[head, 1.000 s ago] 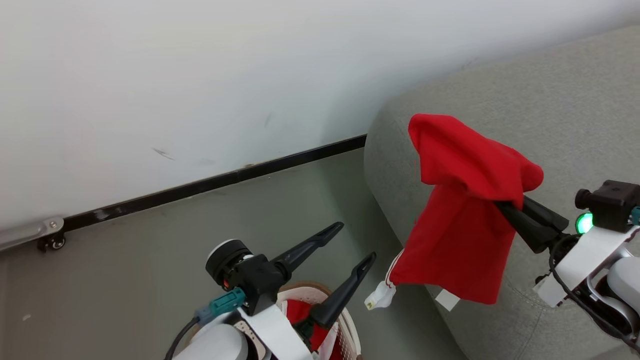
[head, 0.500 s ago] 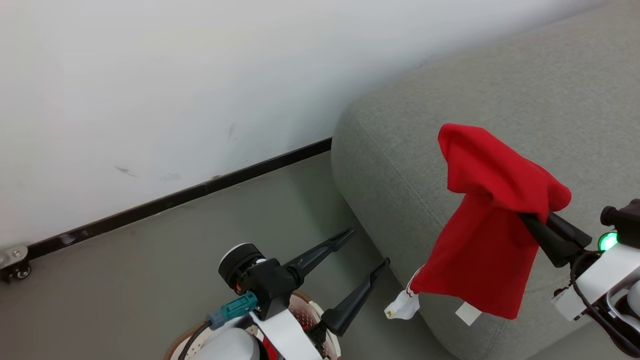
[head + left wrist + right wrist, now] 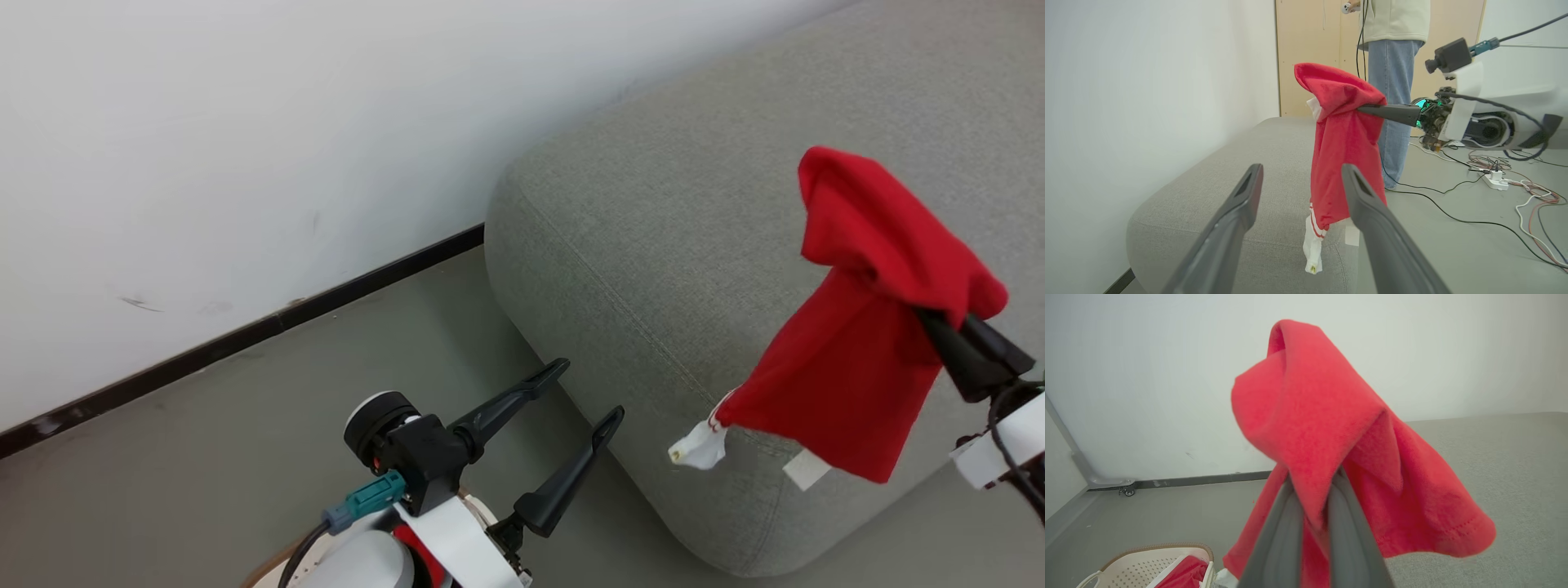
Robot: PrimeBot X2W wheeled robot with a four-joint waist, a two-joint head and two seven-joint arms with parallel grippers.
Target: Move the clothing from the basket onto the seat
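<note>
Firstly, on your left, the basket [image 3: 1133, 565] sits on the floor [image 3: 1167, 514] with more red clothing [image 3: 1184, 571] inside, so the job looks far from over. Your left pincer [image 3: 589, 388] is spread wide and empty. Its arm angles forward and to the right, and its far fingertip is close to the side of the grey seat [image 3: 669, 245]. Turn the body toward it and, I judge, that finger may bump the upholstery. Further right, the red garment [image 3: 857, 384] hangs in the air by the seat's near edge. Its white cuff [image 3: 698, 447] dangles lower than the seat top, and I cannot tell whether it brushes the fabric. Let go now and most of the weight would likely land on that edge or outside it, dragging the piece down to the floor. The hold is also on just a bunched fold, which could slip out under a sharp swing. At far right, your right pincer [image 3: 947, 339] is clamped narrow on that fold. Its forearm reaches up and to the left with the fingers nearly level, and the cloth drapes over their tips.
</note>
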